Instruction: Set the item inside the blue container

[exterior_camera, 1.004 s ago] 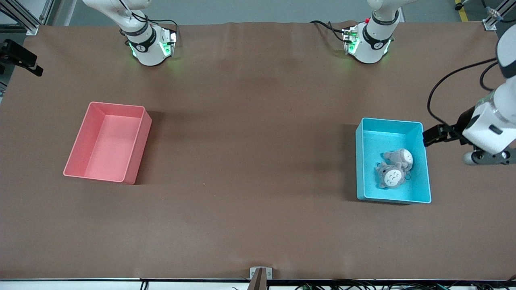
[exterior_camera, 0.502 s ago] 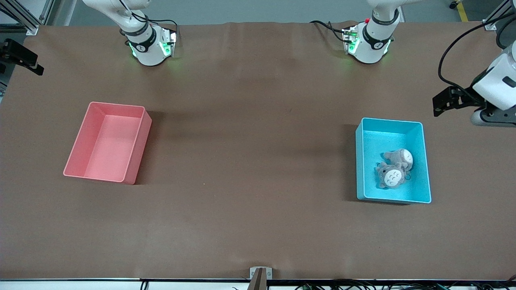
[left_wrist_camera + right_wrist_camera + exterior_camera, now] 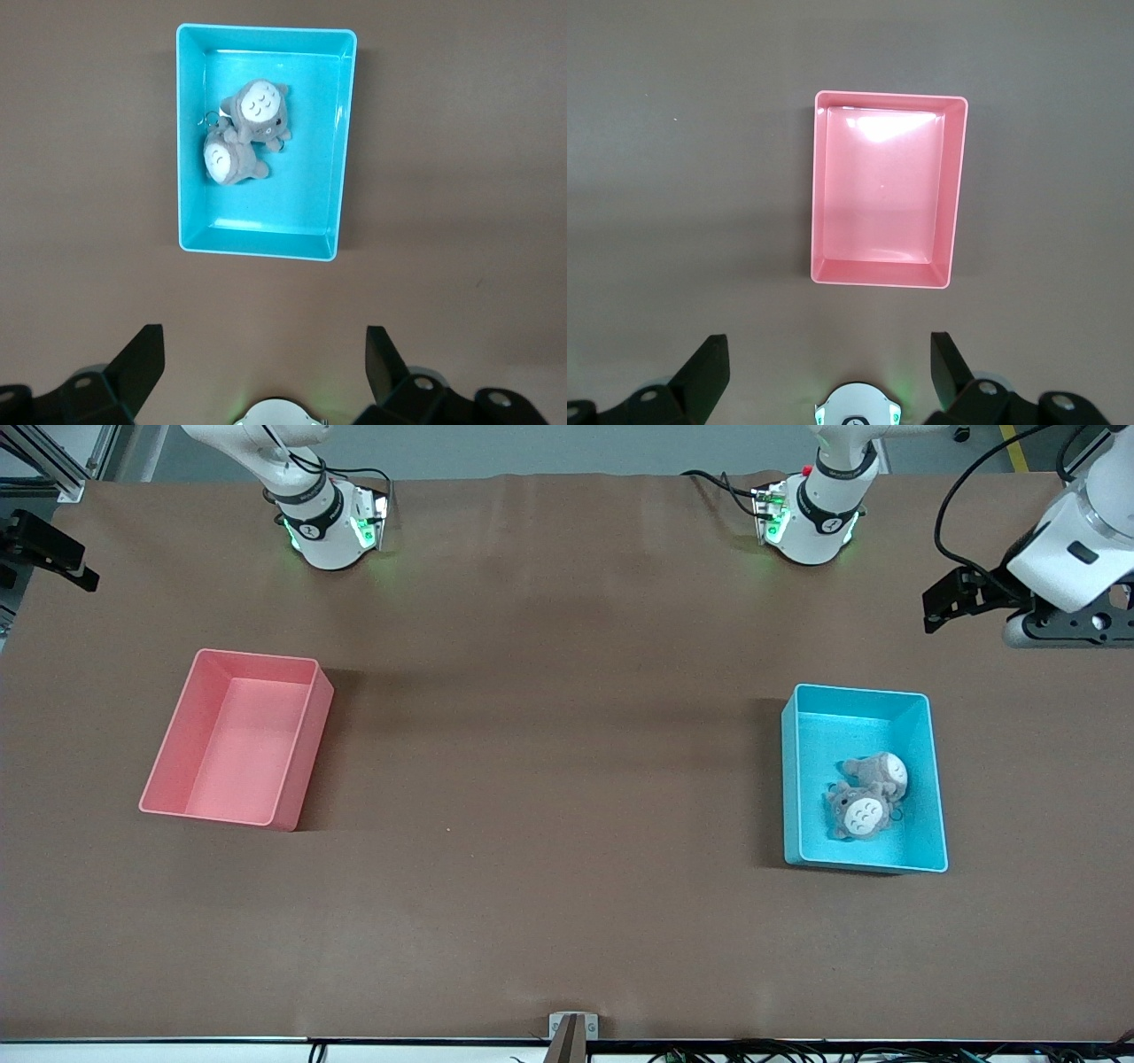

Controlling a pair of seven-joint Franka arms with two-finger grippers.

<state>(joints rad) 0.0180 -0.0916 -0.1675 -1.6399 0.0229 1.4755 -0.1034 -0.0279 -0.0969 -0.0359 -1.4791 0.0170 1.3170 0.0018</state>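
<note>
Two plush toys (image 3: 866, 797) already sit in the blue container (image 3: 932, 779). Left gripper (image 3: 264, 363) and right gripper (image 3: 828, 363) both hang spread and empty (pink bin (image 3: 301, 762) bare), so we'd just park clear.

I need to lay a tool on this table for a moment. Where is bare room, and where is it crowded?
The widest bare patch of table lies between the pink bin and the blue container. The strip nearer the front camera than both bins is bare too. Only the blue container is crowded: two plush toys lie in it. The pink bin is empty.
</note>
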